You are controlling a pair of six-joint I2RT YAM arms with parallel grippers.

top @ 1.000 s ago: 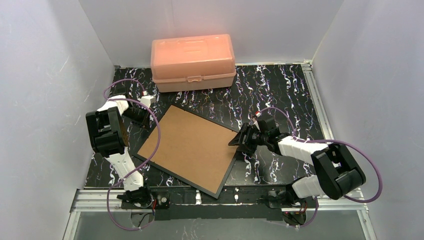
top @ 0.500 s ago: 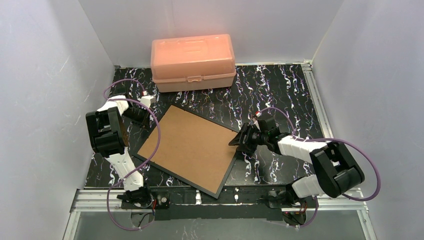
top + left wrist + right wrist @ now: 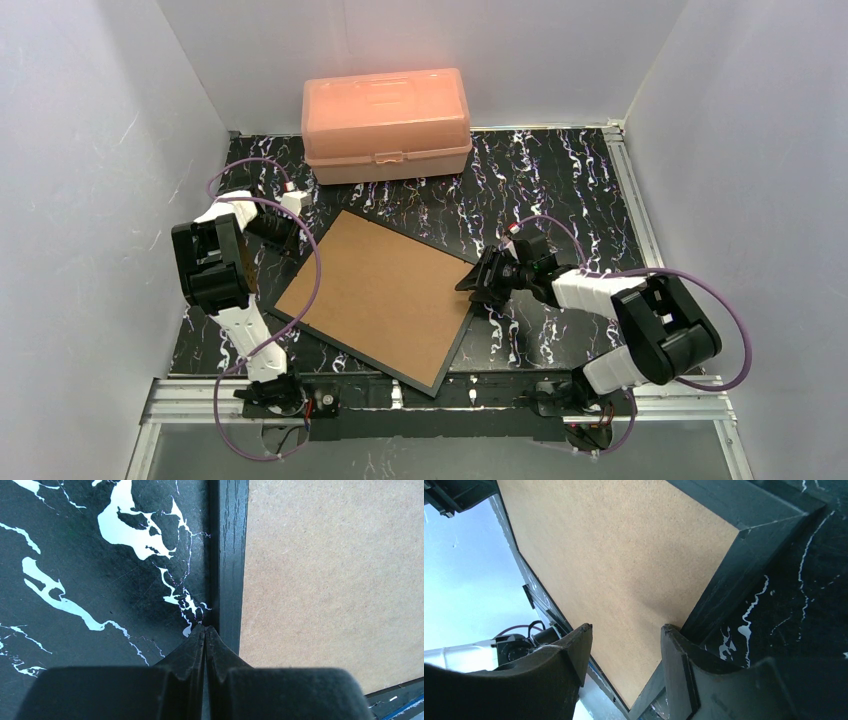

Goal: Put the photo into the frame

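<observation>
Showing one frame (image 3: 229, 555), one brown board (image 3: 385, 295), one peach box (image 3: 387, 122).

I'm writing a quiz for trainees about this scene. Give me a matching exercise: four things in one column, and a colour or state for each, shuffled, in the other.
Things:
1. box
2. board
3. left gripper
4. right gripper

Colour or state:
a. brown, lying in the black frame
b. shut
c. peach
d. open

Pairs: 1-c, 2-a, 3-b, 4-d
</observation>
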